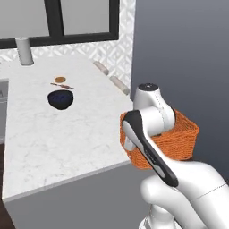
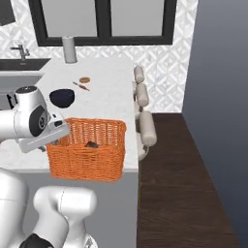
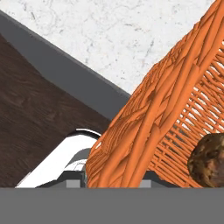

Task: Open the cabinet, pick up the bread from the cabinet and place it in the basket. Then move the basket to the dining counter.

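The orange basket (image 2: 87, 150) is seen at the near corner of the dining counter (image 1: 53, 147), with the bread (image 3: 209, 161) lying inside it. The gripper (image 2: 60, 140) is clamped on the basket's left wall. A black bowl (image 2: 62, 97) is set farther back on the counter.

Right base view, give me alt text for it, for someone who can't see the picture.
An orange wicker basket sits at the near edge of a long white marble dining counter, with the small brown bread inside and the white robot arm's gripper at its left wall. Farther back are a black bowl and a grey cylinder.
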You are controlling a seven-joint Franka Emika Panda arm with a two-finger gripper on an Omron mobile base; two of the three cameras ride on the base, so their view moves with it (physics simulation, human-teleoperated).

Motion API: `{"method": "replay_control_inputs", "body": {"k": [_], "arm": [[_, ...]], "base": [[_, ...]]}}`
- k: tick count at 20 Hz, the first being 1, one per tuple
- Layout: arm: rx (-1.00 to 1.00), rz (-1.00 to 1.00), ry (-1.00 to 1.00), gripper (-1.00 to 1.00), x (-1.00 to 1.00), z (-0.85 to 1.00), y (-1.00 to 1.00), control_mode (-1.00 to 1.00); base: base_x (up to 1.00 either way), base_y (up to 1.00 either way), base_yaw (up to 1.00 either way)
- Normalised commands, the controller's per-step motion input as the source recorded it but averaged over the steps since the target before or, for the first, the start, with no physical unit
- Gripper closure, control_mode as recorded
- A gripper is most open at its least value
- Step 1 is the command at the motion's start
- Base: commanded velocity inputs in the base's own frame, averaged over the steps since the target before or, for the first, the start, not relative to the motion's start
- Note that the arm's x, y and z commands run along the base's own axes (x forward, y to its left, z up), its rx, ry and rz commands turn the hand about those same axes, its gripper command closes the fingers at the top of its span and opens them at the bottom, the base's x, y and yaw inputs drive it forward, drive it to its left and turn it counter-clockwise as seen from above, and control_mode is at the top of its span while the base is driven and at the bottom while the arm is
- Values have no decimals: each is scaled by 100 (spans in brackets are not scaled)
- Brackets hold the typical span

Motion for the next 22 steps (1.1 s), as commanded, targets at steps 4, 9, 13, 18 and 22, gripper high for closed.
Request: {"method": "replay_control_inputs", "body": {"k": [4,9,13,18,22], "arm": [[0,0,0,100,0,0,0,100],[0,0,0,100,0,0,0,100],[0,0,0,100,0,0,0,100],[0,0,0,100,0,0,0,100],[0,3,5,100,100,0,0,-100]], "base": [[90,-21,13],[57,-1,10],[38,0,3],[43,0,0],[0,0,0]]}}
